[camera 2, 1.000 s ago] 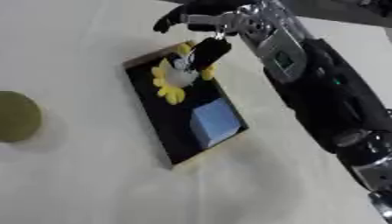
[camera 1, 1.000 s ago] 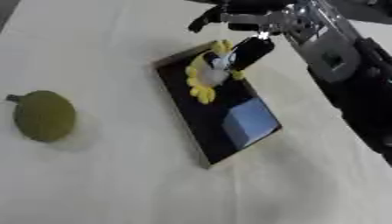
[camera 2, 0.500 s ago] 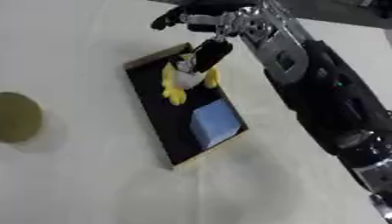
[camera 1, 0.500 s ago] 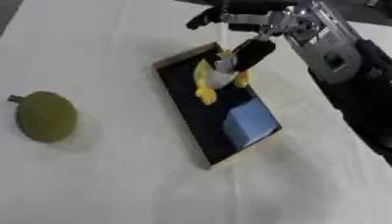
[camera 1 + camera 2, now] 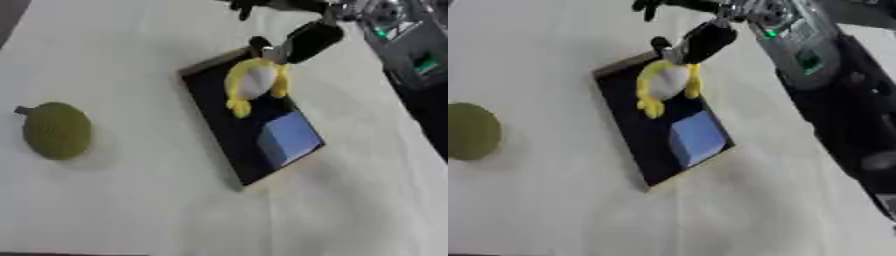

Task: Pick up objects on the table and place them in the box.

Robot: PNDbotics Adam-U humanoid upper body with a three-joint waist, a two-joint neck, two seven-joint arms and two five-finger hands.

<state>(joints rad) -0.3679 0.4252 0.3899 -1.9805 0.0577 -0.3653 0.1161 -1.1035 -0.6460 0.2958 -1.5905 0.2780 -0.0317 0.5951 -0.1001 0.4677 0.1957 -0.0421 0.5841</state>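
A shallow black box [image 5: 226, 142] lies askew in the middle of the white table. A blue block [image 5: 289, 138] lies in its near end. A yellow and white plush toy lies in the box's far end. My right hand [image 5: 311, 39] comes in from the upper right and is open just above the toy. A round green object with a short stem [image 5: 57, 130] sits on the table well left of the box. My left hand does not show.
My right forearm [image 5: 833, 85], black with a green light, fills the right side of the views beside the box. White cloth covers the table [image 5: 131, 210] around the box.
The toy has shifted a little to the right over the box and now lies in it, released. The green object has not moved.
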